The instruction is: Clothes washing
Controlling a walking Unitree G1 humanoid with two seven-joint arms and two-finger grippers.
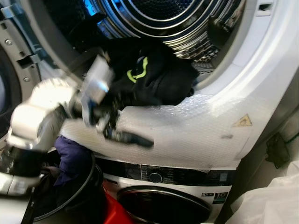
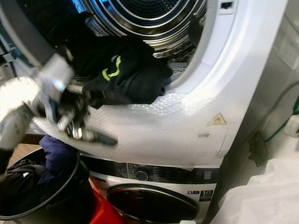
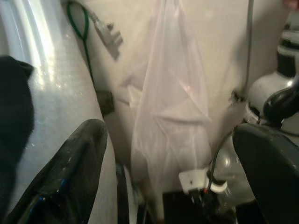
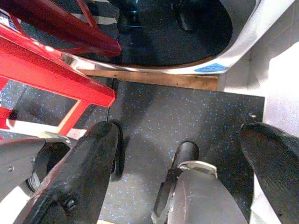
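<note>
Left claw (image 1: 122,133): fingers spread, released, on the dryer's bubble-wrapped rim (image 1: 187,135).
Black garment (image 1: 149,77): in drum mouth, just above claw.
Right claw (image 4: 187,172): released, hanging above floor.

Place: home laundry corner
Evidence: stacked washer (image 1: 163,200) and dryer (image 1: 261,70), laundry basket (image 2: 37,196), speckled floor (image 4: 187,121)

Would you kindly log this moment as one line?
left pincer: open, at drum rim | black garment: half out of drum | right pincer: open, over floor
</note>
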